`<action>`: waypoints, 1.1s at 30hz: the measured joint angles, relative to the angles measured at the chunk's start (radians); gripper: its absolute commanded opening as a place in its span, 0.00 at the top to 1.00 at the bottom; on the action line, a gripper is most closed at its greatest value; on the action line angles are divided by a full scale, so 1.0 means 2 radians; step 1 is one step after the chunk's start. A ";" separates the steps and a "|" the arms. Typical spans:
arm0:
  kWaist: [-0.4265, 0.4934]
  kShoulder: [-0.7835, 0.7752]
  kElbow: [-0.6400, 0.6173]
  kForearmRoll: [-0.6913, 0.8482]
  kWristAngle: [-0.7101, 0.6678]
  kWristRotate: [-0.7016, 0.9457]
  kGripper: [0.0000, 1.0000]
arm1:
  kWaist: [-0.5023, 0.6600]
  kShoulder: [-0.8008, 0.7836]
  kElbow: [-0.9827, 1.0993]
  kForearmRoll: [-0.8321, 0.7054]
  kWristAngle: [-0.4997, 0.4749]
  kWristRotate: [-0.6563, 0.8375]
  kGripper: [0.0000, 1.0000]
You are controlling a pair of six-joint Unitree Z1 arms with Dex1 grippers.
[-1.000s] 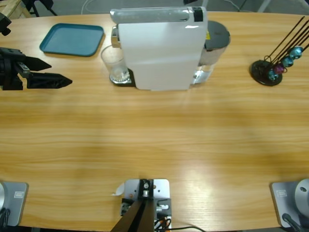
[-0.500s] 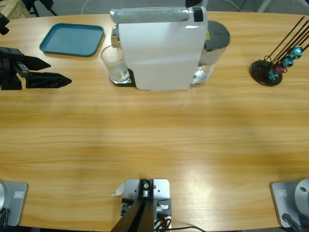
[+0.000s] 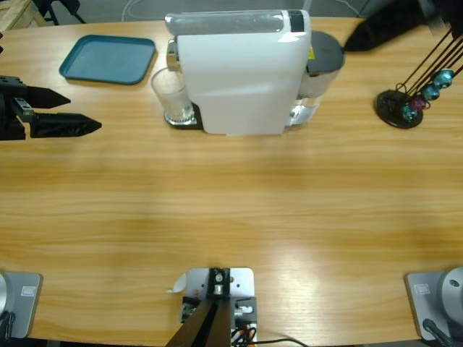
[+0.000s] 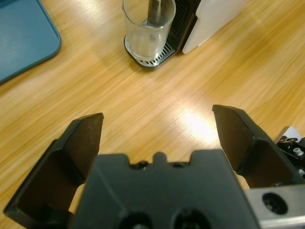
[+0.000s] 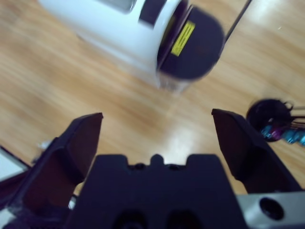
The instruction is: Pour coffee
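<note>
Black jaws of the left gripper [image 3: 76,112] stand apart at the far left of the high view, holding nothing, pointing right over bare table [image 3: 231,210]. In the left wrist view the gripper [image 4: 157,129] faces the glass from well apart.

Up in the upper left lies a teal tray [image 3: 108,59], with nothing in it.

Right of the tray, a clear glass [image 3: 172,97] stands upright on the drip grille [image 3: 181,119] at the left end of the white coffee machine [image 3: 239,72]. In the left wrist view the glass [image 4: 147,28] sits under a dark spout; whether it holds any coffee cannot be told, as only a pale, cloudy bottom shows.

At the machine's right end sits a clear water tank with a grey lid [image 3: 325,52]. The right wrist view shows a yellow label [image 5: 181,32] beside that lid [image 5: 195,43]; its writing cannot be read.

A dark blurred shape, the right gripper [image 3: 383,25], hangs in the upper right of the high view, above the table behind the tank. In the right wrist view its jaws stand wide apart around nothing, and it looks down on the machine [image 5: 124,33].

At the far right stands a black capsule rack [image 3: 401,105] with thin rods carrying a few blue and purple capsules [image 3: 427,90].
</note>
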 measured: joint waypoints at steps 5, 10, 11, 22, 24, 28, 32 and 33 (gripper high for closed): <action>0.000 0.000 0.000 -0.003 0.005 0.009 0.00 | 0.003 -0.044 0.101 -0.059 0.020 -0.010 0.00; 0.000 0.006 -0.026 -0.010 0.006 0.018 0.00 | 0.004 -0.051 0.144 -0.083 0.027 -0.019 0.00; 0.000 0.008 -0.034 -0.010 0.006 0.018 0.00 | 0.004 -0.051 0.153 -0.086 0.028 -0.021 0.00; -0.027 0.021 -0.053 -0.016 -0.033 0.081 0.00 | 0.004 -0.105 0.284 -0.168 0.047 -0.044 0.00; -0.028 0.022 -0.053 -0.017 -0.042 0.096 0.00 | 0.004 -0.111 0.290 -0.170 0.048 -0.045 0.00; -0.028 0.023 -0.053 -0.017 -0.050 0.116 0.00 | 0.004 -0.111 0.292 -0.171 0.048 -0.045 0.00; -0.028 0.023 -0.053 -0.017 -0.050 0.121 0.00 | 0.004 -0.111 0.292 -0.171 0.048 -0.045 0.00; -0.028 0.023 -0.052 -0.017 -0.050 0.121 0.00 | 0.004 -0.111 0.292 -0.171 0.048 -0.045 0.00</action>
